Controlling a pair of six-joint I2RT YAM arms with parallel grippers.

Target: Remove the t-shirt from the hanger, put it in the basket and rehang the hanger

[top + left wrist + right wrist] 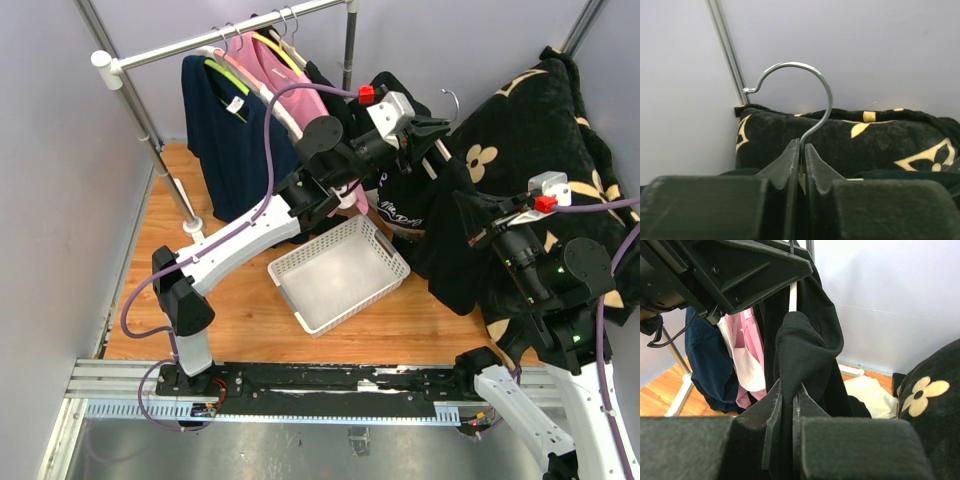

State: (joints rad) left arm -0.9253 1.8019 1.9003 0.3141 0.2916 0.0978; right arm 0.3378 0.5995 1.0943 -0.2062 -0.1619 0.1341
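Note:
A black t-shirt (452, 235) hangs on a pale hanger (437, 150) held in the air at the middle right, off the rail. My left gripper (432, 128) is shut on the hanger's neck just below its metal hook (805, 87). My right gripper (478, 235) is shut on a fold of the t-shirt (805, 347), pinched between its fingertips (774, 395). In the right wrist view the hanger's arm (792, 296) shows above the bunched cloth, under the left gripper's body.
A white basket (340, 272) sits on the wooden floor below the t-shirt. A rail (225, 35) at the back left holds navy (225, 135) and pink (280, 80) garments. A black and gold blanket (545, 140) fills the right side. Cream cloth (870, 395) lies on the floor.

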